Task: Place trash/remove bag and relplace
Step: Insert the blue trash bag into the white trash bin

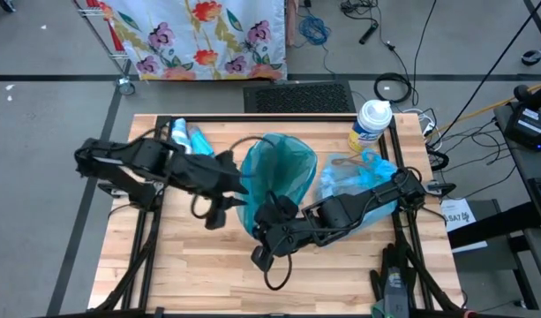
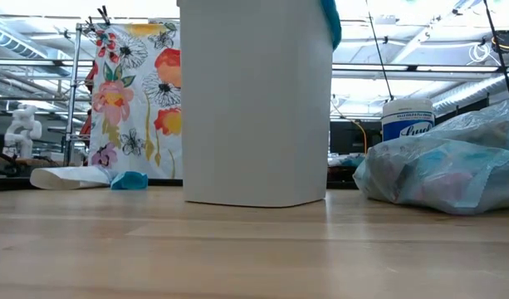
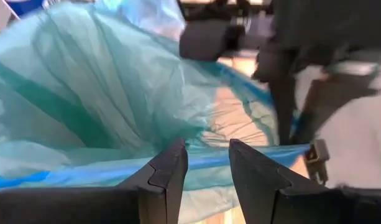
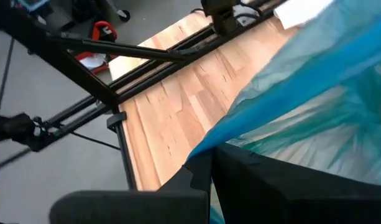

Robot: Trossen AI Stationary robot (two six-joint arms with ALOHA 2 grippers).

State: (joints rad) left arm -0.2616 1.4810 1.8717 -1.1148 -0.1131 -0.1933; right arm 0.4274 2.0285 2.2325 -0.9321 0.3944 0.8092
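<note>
A white bin (image 1: pixel 292 208) stands mid-table with the teal-green bag (image 1: pixel 279 168) spread in its mouth; a bit of the teal-green bag (image 2: pixel 330 21) hangs over the rim of the bin (image 2: pixel 254 100). The full pale-blue bag (image 1: pixel 358 177) lies on the table to the bin's right, with trash showing faintly through the plastic of the pale-blue bag (image 2: pixel 445 170). My left gripper (image 1: pixel 242 184) stands open at the bin's left side, in front of the bag's rim band (image 3: pixel 209 155). My right gripper (image 1: pixel 259 212) is shut on the teal-green bag at the bin's near-left side. My right gripper pinches the teal-green bag's upper edge (image 4: pixel 222 138) between its two shut fingers, coming slanting down from the table's right. The plastic runs stretched away from the fingers toward the bin. My left gripper: whether its open fingers (image 3: pixel 168 171) touch the rim band, I cannot tell.
A white wipes canister (image 1: pixel 371 124) stands at the far right behind the full bag. A roll of bags (image 1: pixel 186 137) lies at the far left. Black frame rails (image 1: pixel 146 230) run along the table's sides. Bare wood shows in front of the bin.
</note>
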